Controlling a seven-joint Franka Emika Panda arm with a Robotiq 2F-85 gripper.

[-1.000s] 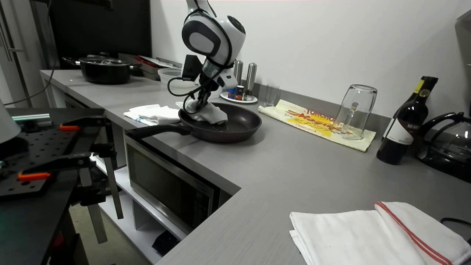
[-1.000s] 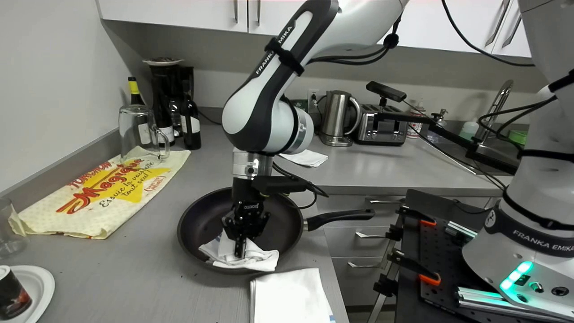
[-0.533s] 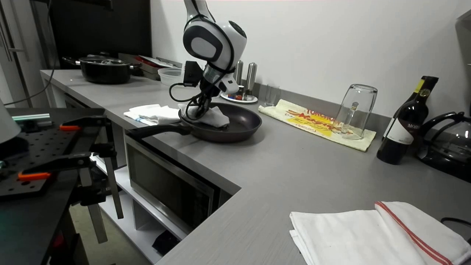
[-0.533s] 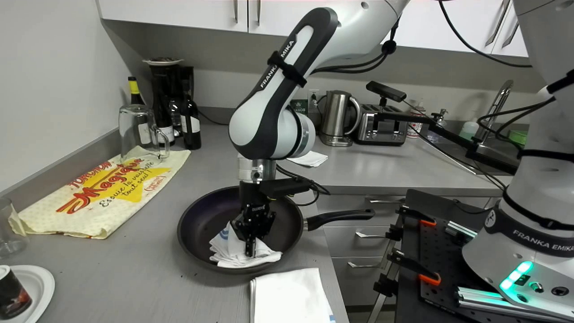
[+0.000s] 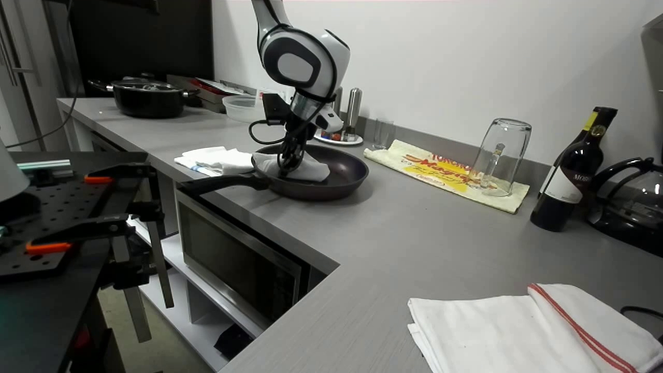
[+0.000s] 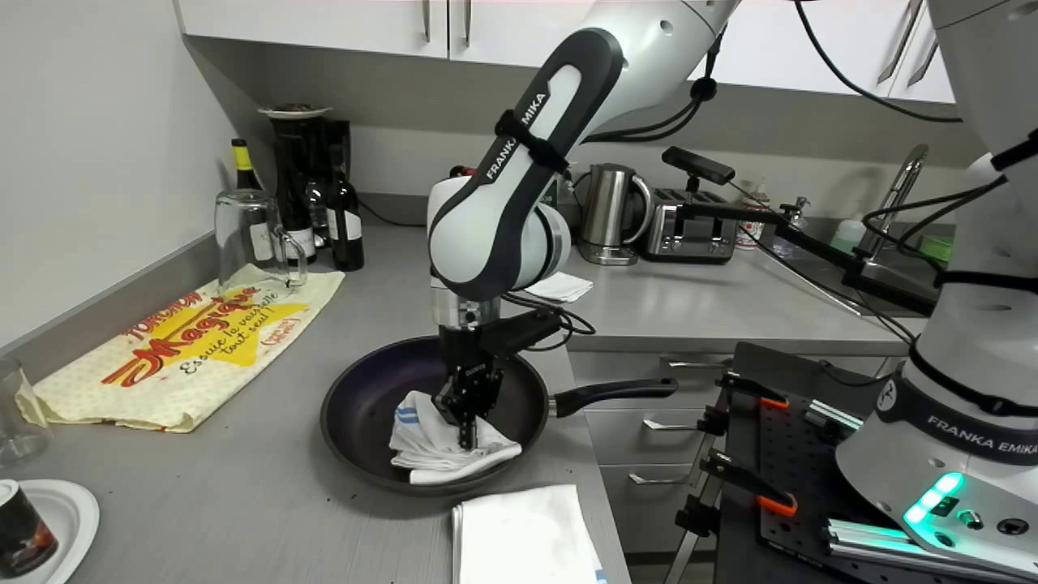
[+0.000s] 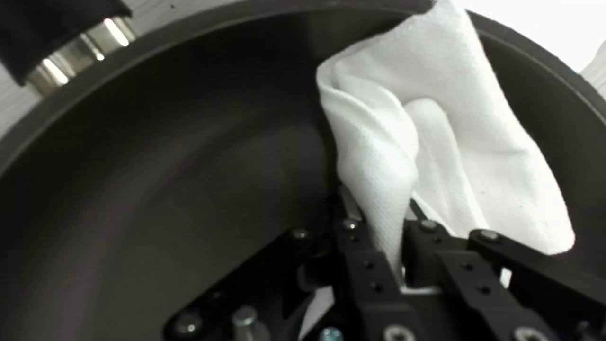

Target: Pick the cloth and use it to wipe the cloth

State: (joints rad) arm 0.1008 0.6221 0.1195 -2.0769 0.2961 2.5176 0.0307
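In an exterior view, the gripper [image 6: 468, 440] points down into the frying pan [image 6: 357, 405], where the bunched white cloth [image 6: 426, 442] lies; a folded white towel [image 6: 527, 535] rests on the counter [image 6: 243, 503] beside the pan. In an exterior view, the pan's handle [image 5: 225, 182] juts past the counter's edge, and a glass mug [image 5: 501, 155] stands on a yellow printed towel [image 5: 440, 175]. In the wrist view, the fingers [image 7: 362, 255] are clamped on a fold of the cloth, whose looser part spreads to the right.

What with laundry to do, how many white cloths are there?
3: gripped cloth in the pan, folded cloth beside the pan, red-striped cloth farther along the counter. Others may be hidden.
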